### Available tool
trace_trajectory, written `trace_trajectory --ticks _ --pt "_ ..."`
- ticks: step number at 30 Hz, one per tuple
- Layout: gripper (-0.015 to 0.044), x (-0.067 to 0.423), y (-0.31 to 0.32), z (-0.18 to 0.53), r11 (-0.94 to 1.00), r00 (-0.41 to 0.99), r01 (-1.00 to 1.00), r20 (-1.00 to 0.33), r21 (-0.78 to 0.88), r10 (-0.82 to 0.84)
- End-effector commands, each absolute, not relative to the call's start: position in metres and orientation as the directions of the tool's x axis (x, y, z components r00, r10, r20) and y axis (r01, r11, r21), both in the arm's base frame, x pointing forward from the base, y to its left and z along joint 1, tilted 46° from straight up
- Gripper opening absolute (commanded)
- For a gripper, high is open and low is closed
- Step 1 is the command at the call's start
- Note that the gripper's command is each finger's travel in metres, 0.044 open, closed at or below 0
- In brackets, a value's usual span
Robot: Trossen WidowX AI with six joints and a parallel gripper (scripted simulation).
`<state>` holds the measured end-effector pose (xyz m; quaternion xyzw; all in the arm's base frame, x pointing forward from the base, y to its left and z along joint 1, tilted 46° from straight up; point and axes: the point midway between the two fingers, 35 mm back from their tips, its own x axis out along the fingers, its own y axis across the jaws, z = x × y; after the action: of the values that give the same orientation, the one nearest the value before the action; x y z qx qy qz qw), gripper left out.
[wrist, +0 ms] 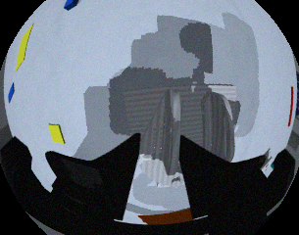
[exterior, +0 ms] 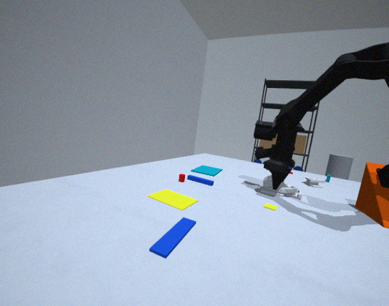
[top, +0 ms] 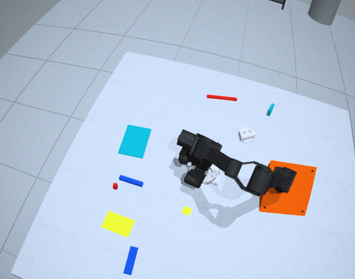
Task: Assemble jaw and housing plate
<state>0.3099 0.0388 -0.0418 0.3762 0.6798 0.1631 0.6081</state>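
My gripper (exterior: 275, 187) (wrist: 159, 139) points down over the white base (exterior: 264, 192) (wrist: 135, 110) and is shut on a pale jaw (wrist: 158, 122), which shows grey and ribbed in shadow between the fingertips. The other jaw (wrist: 220, 128) is beside it over the base. White parts of the assembly (top: 212, 175) show past the gripper in the top view. The arm hides the pins, and I cannot tell whether the held jaw is on its pin or the teeth mesh. The white housing plate (top: 247, 132) (exterior: 315, 180), with two holes, is apart from the assembly, towards the cyan block.
The orange block (top: 306, 192) (exterior: 369, 190) is by the arm's base. A small yellow tile (top: 187, 210) (exterior: 270, 206) lies near the assembly. A red bar (top: 221, 97), a cyan block (top: 270, 110), a cyan plate (top: 135, 141) and a blue bar (top: 131, 181) lie farther out.
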Motion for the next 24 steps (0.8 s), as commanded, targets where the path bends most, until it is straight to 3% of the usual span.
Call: trace_trajectory --ticks 1,24 --pt "0.0134 0.3072 0.0416 -0.0442 0.658 0.014 0.320 -0.698 0.681 0.716" --pt "0.0134 0.3074 0.0370 -0.0425 0.658 0.014 0.320 -0.698 0.681 0.716"
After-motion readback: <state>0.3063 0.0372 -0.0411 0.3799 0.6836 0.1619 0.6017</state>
